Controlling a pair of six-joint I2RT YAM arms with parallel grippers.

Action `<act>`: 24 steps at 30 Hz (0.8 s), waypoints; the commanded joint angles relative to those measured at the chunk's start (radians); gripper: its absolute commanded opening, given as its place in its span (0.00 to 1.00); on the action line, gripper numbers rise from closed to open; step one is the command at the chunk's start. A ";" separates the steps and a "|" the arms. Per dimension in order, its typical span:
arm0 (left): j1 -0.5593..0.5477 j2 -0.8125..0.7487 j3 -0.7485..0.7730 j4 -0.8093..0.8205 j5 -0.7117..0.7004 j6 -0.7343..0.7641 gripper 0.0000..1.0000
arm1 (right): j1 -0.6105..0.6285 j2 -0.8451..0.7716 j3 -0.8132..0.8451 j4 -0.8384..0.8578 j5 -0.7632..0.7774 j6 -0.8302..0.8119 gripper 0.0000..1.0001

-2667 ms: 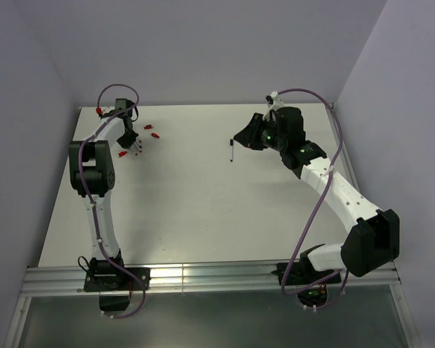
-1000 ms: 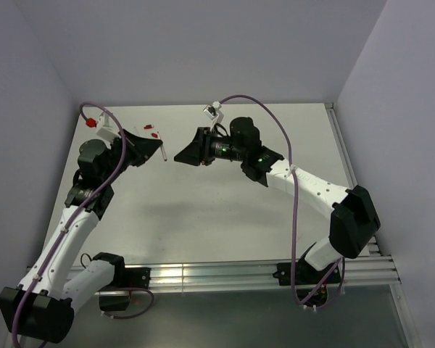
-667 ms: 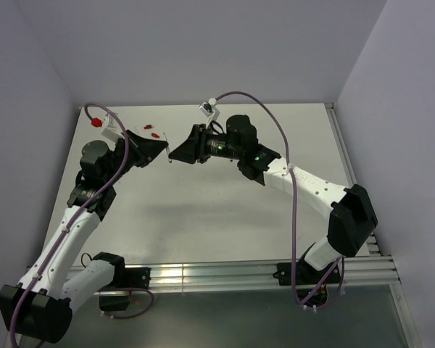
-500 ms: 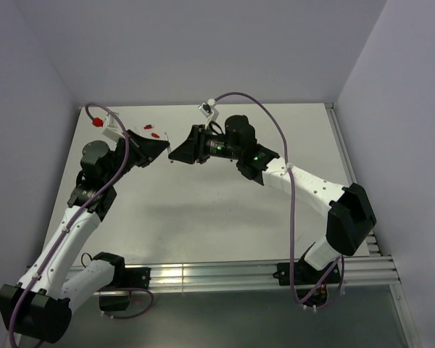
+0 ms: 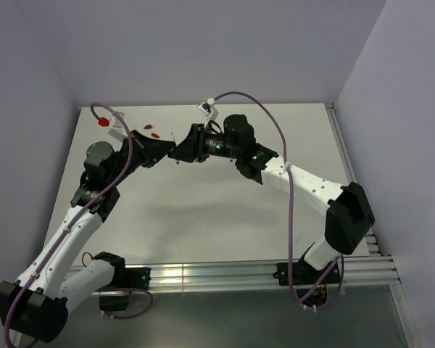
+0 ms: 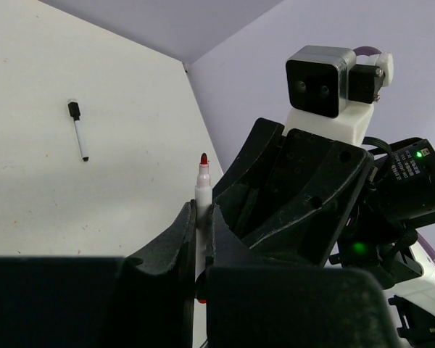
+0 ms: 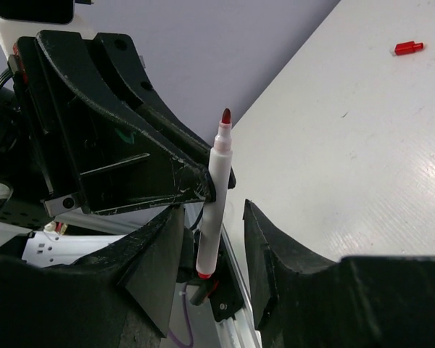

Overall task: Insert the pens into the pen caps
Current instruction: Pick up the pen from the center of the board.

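Observation:
My left gripper (image 6: 201,212) is shut on a white-barrelled pen (image 6: 202,187), held upright with its bare red tip on top. My right gripper (image 7: 213,209) is open and straddles the same pen (image 7: 217,185), one finger close beside it and the other standing apart. In the top view the left gripper (image 5: 164,148) and the right gripper (image 5: 177,153) meet nose to nose above the table's far half, just left of centre. A second pen (image 6: 78,132) with a black cap lies flat on the table. Red pen caps (image 5: 146,127) (image 5: 156,135) lie behind the grippers, and another red cap (image 7: 407,48) shows in the right wrist view.
A purple cable with a red plug (image 5: 101,122) loops over the left arm near the far left corner. The right arm's cable (image 5: 239,96) arches above its wrist. Walls enclose the white table (image 5: 225,217) at the back and on both sides.
Both grippers have closed in on each other: the right one moved left until its fingers straddle the pen, and the left one shifted right with the pen. The right jaws opened wider.

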 commanded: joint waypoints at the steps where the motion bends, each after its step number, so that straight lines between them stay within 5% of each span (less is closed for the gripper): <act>1: -0.011 0.004 0.001 0.061 0.001 -0.007 0.00 | 0.013 0.015 0.049 0.042 0.005 0.009 0.45; 17: -0.038 0.008 0.004 0.061 -0.025 0.001 0.00 | 0.015 0.018 0.050 0.034 0.006 0.016 0.34; 24: -0.041 0.002 0.005 0.054 -0.025 0.004 0.00 | 0.013 0.025 0.058 0.019 0.014 0.021 0.17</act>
